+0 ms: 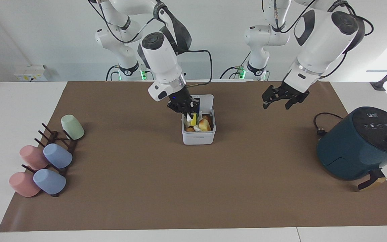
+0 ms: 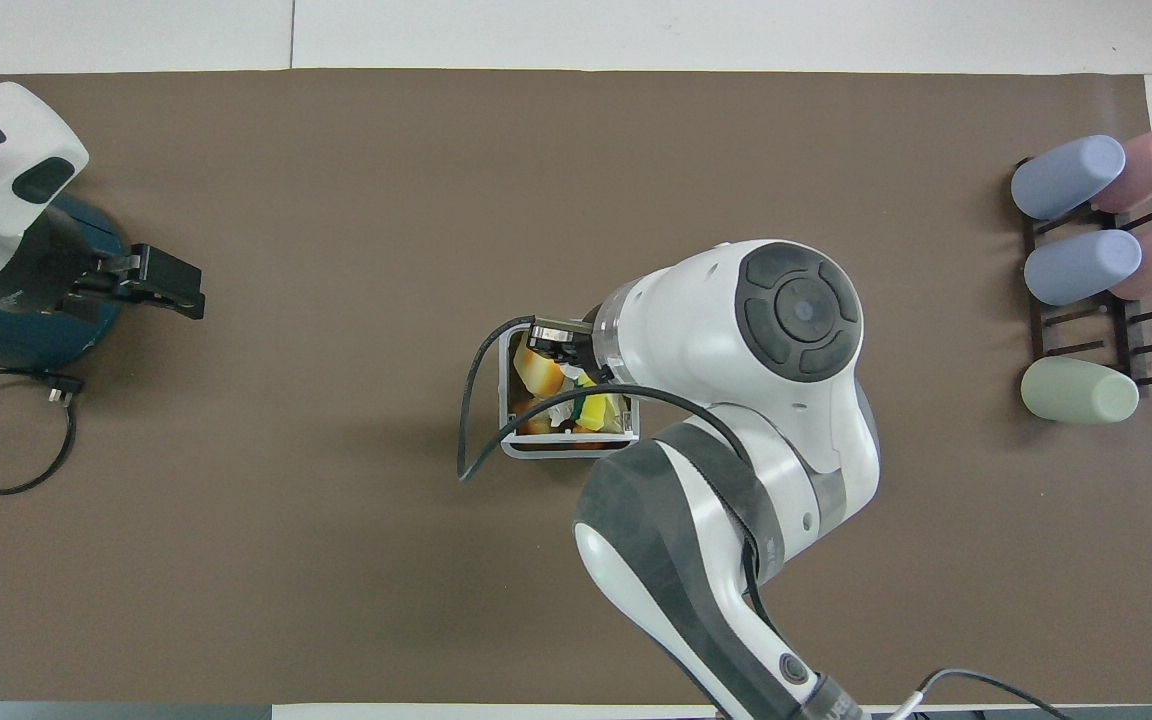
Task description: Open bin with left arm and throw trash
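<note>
The white bin (image 1: 198, 137) stands mid-mat with its lid (image 1: 204, 101) up. Inside lie a yellow scrap (image 1: 193, 119), white paper and orange pieces; they also show in the overhead view (image 2: 591, 408). My right gripper (image 1: 187, 111) hangs over the bin's open top, at the edge toward the right arm's end, shut on a small white paper wad (image 1: 189, 116). In the overhead view the right arm covers a small part of the bin (image 2: 508, 440). My left gripper (image 1: 275, 105) is open and empty, raised over the mat between the bin and the air fryer.
A dark-teal air fryer (image 1: 361, 144) with its cable (image 1: 321, 126) stands at the left arm's end. A rack with several pastel cups (image 1: 45, 158) lies at the right arm's end. The left gripper (image 2: 171, 292) shows beside the air fryer (image 2: 6, 330) from overhead.
</note>
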You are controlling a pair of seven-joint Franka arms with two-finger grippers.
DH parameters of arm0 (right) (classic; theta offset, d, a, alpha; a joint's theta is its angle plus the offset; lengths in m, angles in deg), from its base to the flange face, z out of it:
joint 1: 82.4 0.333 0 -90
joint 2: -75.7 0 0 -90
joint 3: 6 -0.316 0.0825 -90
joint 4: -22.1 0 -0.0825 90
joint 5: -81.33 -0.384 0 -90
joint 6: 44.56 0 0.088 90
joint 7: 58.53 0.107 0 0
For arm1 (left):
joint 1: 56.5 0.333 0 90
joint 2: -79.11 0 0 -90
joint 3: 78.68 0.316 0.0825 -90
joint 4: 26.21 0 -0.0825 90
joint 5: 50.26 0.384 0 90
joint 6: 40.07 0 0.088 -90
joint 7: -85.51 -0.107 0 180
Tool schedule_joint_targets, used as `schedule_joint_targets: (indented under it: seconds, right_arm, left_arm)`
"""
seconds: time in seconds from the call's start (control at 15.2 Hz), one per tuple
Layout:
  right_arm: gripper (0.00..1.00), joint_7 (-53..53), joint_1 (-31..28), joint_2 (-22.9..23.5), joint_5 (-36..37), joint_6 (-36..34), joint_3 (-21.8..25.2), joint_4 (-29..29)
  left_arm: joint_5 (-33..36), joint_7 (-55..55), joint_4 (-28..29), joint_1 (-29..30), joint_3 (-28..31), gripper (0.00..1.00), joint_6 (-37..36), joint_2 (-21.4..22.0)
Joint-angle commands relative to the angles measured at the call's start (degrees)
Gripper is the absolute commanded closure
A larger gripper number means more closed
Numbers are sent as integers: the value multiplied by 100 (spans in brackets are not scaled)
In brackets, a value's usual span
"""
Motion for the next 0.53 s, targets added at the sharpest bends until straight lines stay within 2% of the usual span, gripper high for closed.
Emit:
schedule_joint_targets:
  seconds: [0.0, 0.13, 0.26, 0.46]
  right_arm:
    - [100, 30, 53, 12, -199, 221, -26, -152]
    - [100, 31, 123, -24, -286, 362, -53, -275]
    - [100, 22, 123, -41, -366, 442, -61, -354]
    - [100, 31, 202, -85, -401, 468, -61, -433]
  left_arm:
    - [392, -91, -319, -63, -68, 0, -581, 25]
    - [383, -178, -266, -89, -77, 0, -679, 199]
    - [374, -267, 92, -54, -77, 0, -644, 393]
    - [331, -162, 507, -45, -68, 0, 30, 552]
